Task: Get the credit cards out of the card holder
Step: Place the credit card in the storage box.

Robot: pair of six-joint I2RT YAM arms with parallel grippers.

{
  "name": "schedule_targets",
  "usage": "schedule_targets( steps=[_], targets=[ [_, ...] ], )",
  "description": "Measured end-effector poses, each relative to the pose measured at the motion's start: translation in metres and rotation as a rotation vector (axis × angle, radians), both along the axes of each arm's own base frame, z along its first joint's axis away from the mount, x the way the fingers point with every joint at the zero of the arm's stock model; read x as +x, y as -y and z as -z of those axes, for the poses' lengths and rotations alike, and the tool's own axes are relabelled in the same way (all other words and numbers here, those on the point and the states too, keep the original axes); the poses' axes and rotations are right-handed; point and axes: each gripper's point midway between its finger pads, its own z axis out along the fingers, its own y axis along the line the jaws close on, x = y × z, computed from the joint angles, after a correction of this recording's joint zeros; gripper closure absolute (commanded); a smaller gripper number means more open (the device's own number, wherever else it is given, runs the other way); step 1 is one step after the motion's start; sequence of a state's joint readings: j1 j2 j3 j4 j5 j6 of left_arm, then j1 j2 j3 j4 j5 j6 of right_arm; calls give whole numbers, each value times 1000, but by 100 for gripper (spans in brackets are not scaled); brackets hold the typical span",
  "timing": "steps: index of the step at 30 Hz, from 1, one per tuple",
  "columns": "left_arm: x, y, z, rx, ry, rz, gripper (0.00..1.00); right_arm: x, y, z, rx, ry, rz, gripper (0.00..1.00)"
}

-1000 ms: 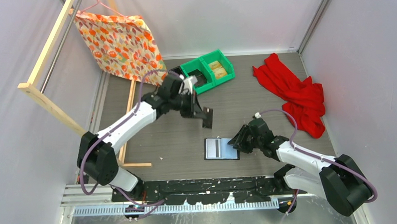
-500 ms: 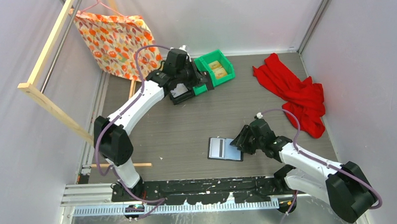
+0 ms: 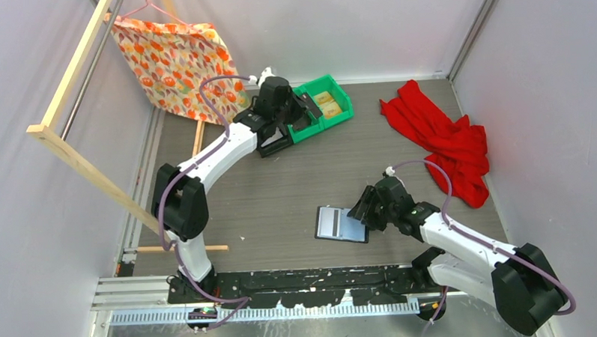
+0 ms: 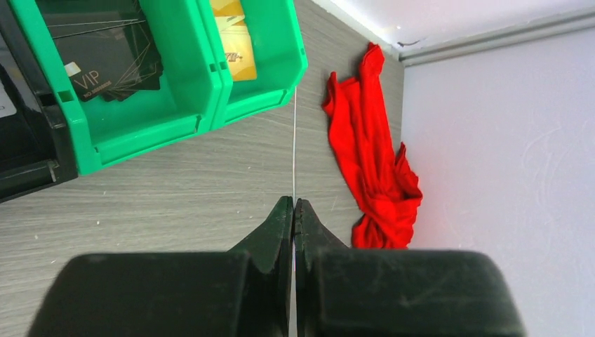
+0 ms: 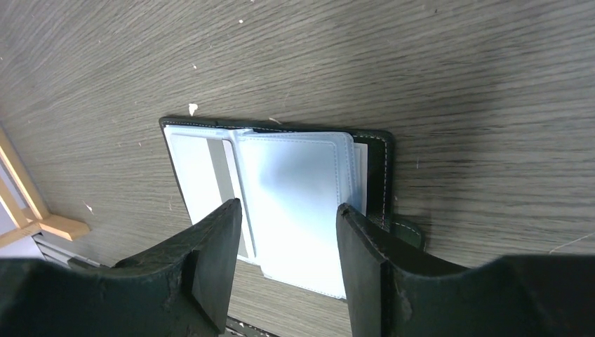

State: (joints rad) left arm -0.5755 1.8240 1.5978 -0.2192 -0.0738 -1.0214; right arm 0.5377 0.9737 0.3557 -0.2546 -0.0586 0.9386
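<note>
- Plainly, the left tool [image 4: 294,208] is pinched shut on a credit card [image 4: 295,147]. The card is seen edge-on, as a thin white line rising from the fingertips in the middle of the left wrist view.
- Its hold seems to be on one narrow margin only. I judge the card could swivel or slide out and land on the surface [image 4: 175,182] rather than in the green bins [image 4: 147,137] in the upper left of that frame.
- The right tool [image 5: 284,221] stands partly open with nothing in it, jaws either side of the right-hand sleeve of the card holder [image 5: 382,175]. Whether it touches the sleeve I cannot tell.
- Closing there, it might catch the glossy sleeve instead of a card, or shove the light holder across the surface.
- The card holder [image 3: 341,224] lies open and flat in the lower middle of the top view, well apart from the bins. It is black outside with pale, shiny sleeves inside.
- A striped card [image 5: 222,168] shows in the left sleeve, so the job looks unfinished.
</note>
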Motion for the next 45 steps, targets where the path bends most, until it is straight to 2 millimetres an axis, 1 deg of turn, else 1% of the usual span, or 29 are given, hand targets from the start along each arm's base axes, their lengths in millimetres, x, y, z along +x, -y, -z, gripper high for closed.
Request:
schedule_targets(
  steps=[4, 6, 10, 13, 15, 16, 17, 18, 19, 21, 23, 25, 30, 32, 34, 35, 36, 37, 38, 39, 42, 43, 45],
  targets=[
    [6, 1, 3, -30, 24, -62, 99, 3, -3, -1, 2, 1, -6, 42],
    [8, 4, 1, -35, 49, -99, 99, 3, -2, -1, 2, 2, -7, 42],
    [16, 12, -18, -74, 145, -194, 100, 3, -2, -1, 0, 4, -10, 42],
    [23, 15, -31, -154, 239, -285, 99, 3, -2, -1, -2, 5, -15, 42],
    [31, 18, -33, -246, 308, -353, 99, 3, -2, -1, -3, 6, -17, 42],
    [35, 21, -29, -276, 329, -376, 99, 3, -2, -1, -3, 7, -19, 42],
    [39, 24, -22, -305, 345, -403, 99, 3, -3, -1, -3, 7, -20, 42],
    [44, 26, -12, -317, 351, -423, 99, 2, -3, -1, -3, 7, -22, 42],
    [48, 28, 1, -316, 350, -445, 99, 2, -3, 0, -2, 6, -24, 42],
    [54, 27, 22, -304, 342, -483, 99, 2, -3, 0, -2, 5, -27, 42],
    [58, 21, 33, -298, 342, -532, 99, 2, -3, 0, -2, 6, -28, 42],
    [59, 13, 33, -308, 348, -583, 100, 2, -3, 0, -2, 6, -29, 42],
    [60, -4, 26, -355, 364, -685, 100, 1, -3, -1, -4, 8, -32, 42],
    [58, -8, 27, -351, 360, -699, 99, 0, -2, -1, -10, 6, -35, 42],
    [55, -8, 27, -319, 347, -676, 99, -2, 1, -2, -23, 2, -41, 41],
    [52, -7, 26, -298, 339, -657, 100, -3, 2, -5, -31, 1, -43, 39],
    [49, -4, 23, -262, 325, -617, 100, -3, 3, -11, -37, 7, -45, 24],
    [44, -2, 19, -228, 311, -572, 99, -1, 4, -19, -40, 24, -48, 5],
    [38, -2, 14, -176, 285, -520, 99, 2, 3, -28, -36, 44, -49, 1],
    [33, -2, 10, -152, 268, -487, 100, 5, 3, -39, -35, 68, -50, 0],
    [11, -2, -16, -51, 181, -298, 99, 21, 0, -84, -10, 179, -59, 0],
    [4, -6, -24, -33, 159, -231, 99, 27, -1, -101, 3, 219, -58, 0],
    [-11, -18, -33, -9, 120, -92, 100, 33, -1, -123, 27, 273, -56, 0]
  ],
)
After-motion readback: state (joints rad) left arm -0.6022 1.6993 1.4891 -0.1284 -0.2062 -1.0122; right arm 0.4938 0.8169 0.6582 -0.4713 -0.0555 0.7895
